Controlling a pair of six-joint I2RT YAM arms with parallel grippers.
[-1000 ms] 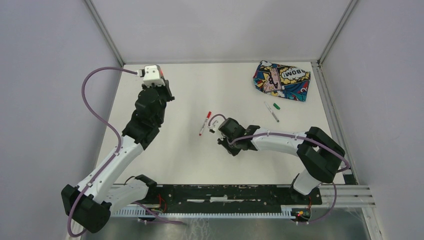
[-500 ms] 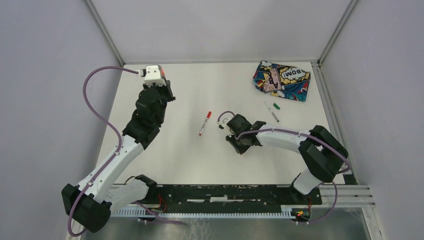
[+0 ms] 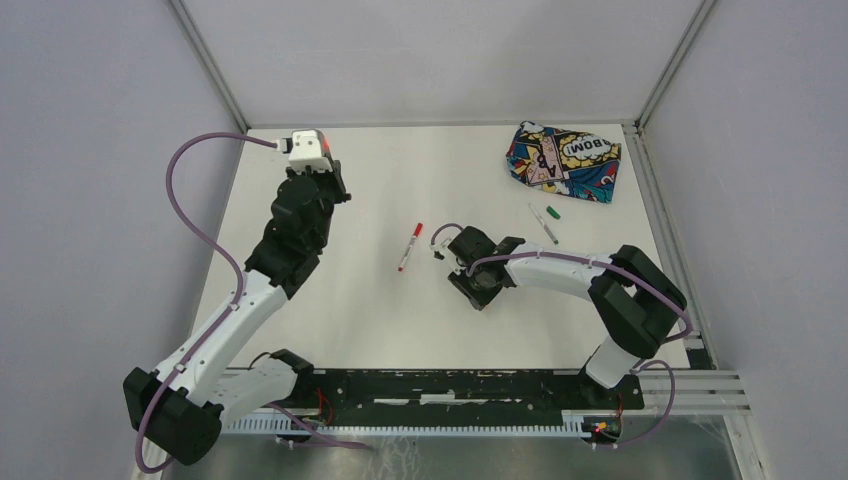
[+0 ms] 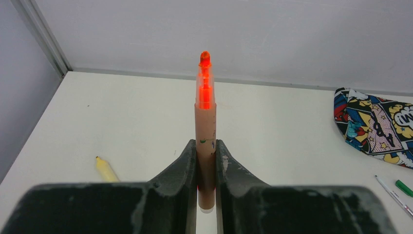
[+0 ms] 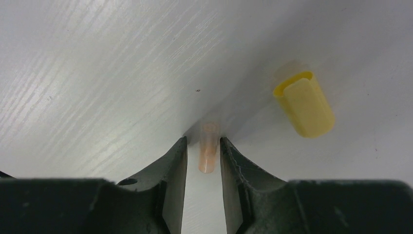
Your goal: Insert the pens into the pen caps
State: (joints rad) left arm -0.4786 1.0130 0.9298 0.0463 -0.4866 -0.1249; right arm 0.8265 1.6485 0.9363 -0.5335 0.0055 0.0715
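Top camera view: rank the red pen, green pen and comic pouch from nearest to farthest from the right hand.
1. Red pen, just left of the right hand.
2. Green pen, right and farther back.
3. Comic pouch, far right corner.

We see a comic-print fabric pouch (image 3: 563,161) lying on the white tabletop (image 3: 380,320), near its far right corner.

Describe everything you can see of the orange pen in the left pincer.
The orange pen has a dull tan barrel, a bright translucent orange front section and a rounded tip, uncapped. It looks plastic. The left pincer is shut on its lower barrel from both sides; the pen points straight out beyond the pincer. Nothing else touches it.
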